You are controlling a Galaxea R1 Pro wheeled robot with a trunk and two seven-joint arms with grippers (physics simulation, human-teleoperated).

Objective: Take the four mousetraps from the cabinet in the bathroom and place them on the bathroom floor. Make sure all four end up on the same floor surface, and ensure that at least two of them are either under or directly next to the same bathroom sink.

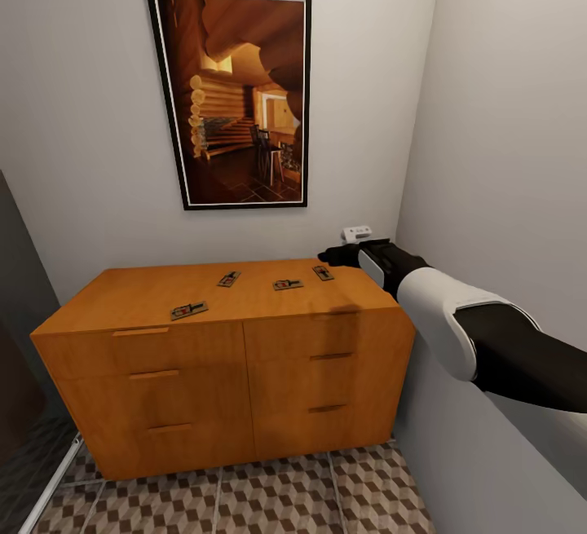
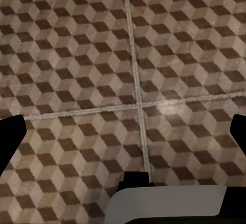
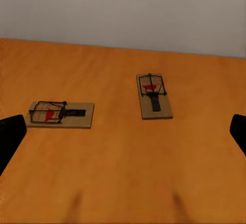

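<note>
Four mousetraps (image 1: 189, 311) (image 1: 229, 279) (image 1: 287, 284) (image 1: 323, 273) lie flat on the cabinet (image 1: 228, 371) top surface, frame centre. Right hand (image 1: 338, 256) hovers at the cabinet's right rear corner, just right of the nearest trap, fingers spread apart, grasping nothing. Left hand (image 2: 123, 131) released, over the bathroom floor (image 2: 77, 55).

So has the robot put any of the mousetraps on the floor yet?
Not yet. All four mousetraps lie on top of the cabinet, and the tiled bathroom floor shows none. The right end effector is open over the cabinet's right end, holding nothing; the left end effector is open above the floor. Every pick-up and placement is left.
</note>
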